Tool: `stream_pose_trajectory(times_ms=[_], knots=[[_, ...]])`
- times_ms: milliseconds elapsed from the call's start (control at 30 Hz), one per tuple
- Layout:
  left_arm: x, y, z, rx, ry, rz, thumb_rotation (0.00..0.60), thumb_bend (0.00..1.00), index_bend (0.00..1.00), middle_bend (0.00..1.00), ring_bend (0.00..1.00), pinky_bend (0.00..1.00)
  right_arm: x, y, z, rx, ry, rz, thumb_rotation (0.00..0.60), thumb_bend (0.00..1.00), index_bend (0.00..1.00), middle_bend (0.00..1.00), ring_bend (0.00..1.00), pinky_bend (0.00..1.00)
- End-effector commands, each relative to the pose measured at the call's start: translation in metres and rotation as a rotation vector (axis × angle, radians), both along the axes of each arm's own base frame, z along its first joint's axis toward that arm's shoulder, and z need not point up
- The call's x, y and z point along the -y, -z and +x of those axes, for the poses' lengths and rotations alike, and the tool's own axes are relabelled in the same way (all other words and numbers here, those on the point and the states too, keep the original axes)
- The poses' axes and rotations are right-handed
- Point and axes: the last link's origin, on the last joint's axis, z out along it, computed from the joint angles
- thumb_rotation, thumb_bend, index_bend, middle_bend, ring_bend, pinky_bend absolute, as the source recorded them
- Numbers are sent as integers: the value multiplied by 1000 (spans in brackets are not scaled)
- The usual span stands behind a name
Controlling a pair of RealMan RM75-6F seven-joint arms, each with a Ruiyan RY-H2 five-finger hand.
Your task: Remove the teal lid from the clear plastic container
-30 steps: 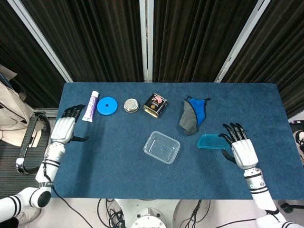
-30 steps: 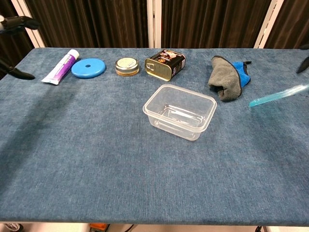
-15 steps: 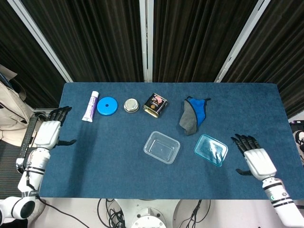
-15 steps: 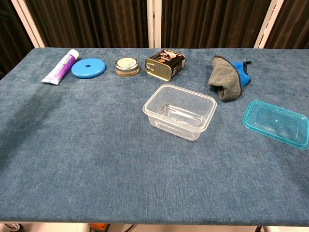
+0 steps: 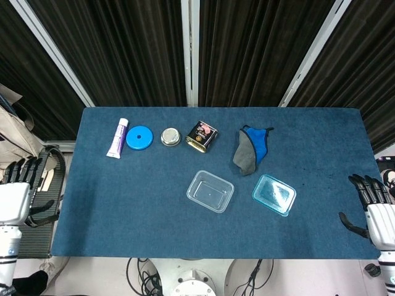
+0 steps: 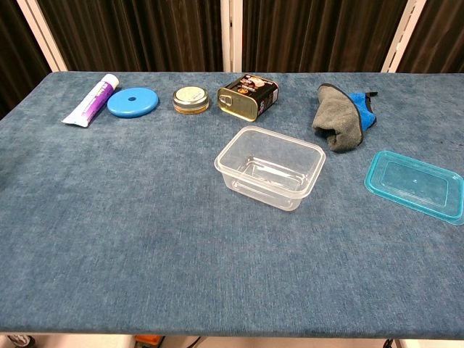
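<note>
The clear plastic container (image 5: 210, 191) (image 6: 270, 167) stands uncovered near the middle of the blue table. The teal lid (image 5: 274, 194) (image 6: 415, 185) lies flat on the cloth to its right, apart from it. My left hand (image 5: 15, 197) hangs off the table's left edge, fingers spread and holding nothing. My right hand (image 5: 375, 208) is above the table's right end, likewise spread and empty. Neither hand shows in the chest view.
Along the far side lie a white and purple tube (image 5: 117, 138), a blue disc (image 5: 139, 137), a small round tin (image 5: 170, 137) and a dark rectangular tin (image 5: 202, 135). A grey and blue cloth (image 5: 252, 150) sits behind the lid.
The lid, tilted in my right hand a second ago, now lies flat on the table. Both hands have drawn outward, the left past the table's edge.
</note>
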Motion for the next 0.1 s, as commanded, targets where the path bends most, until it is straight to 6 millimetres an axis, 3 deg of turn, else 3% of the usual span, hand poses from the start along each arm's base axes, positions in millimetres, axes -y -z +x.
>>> stream_pose_trajectory(times_ms=[33,100], knots=[[32,-3,-1,51,-40,11,600,21,85,65,0,7,-13,-1,-2,5,1,1,600,211,62,65,0,16],[43,-3,0,66,-52,25,600,21,85,65,0,7,-19,0,-2,10,-1,0,600,211,59,62,0,3]])
